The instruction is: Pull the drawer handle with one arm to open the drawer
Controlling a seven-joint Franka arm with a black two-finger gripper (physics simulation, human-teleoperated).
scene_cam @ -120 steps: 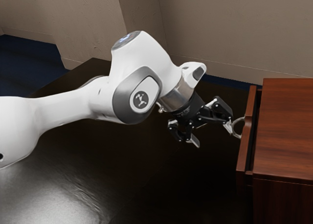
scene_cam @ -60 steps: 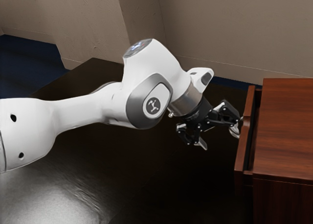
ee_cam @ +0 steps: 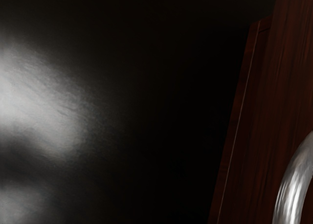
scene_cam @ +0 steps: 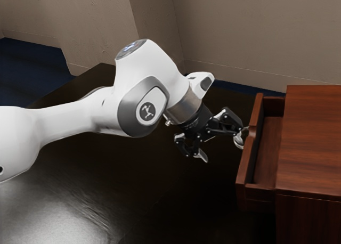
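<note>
One white arm (scene_cam: 80,116) comes in from the left of the frame in the exterior view and reaches right. Black gripper (scene_cam: 219,147) sits just right of centre, jaws spread wide and released, not clamped on anything. Upper finger (scene_cam: 230,122) ends at the metal ring handle (scene_cam: 243,132); touching it or just beside it, can't tell. Lower finger (scene_cam: 200,154) hangs apart from the handle, over the table (scene_cam: 106,201).

Drawer (scene_cam: 249,161) at the right of the frame is partly out of the wooden cabinet (scene_cam: 314,143): its front panel stands clear of the cabinet face and the drawer's inside shows between them. Handle sits high on the front panel, facing the gripper. Table is dark and glossy, beige wall (scene_cam: 256,25) behind.

Wrist view: reddish wood drawer front (ee_cam: 259,136), curved shiny handle (ee_cam: 293,190) close against it, dark table (ee_cam: 73,111) with pale glare beside the drawer.
</note>
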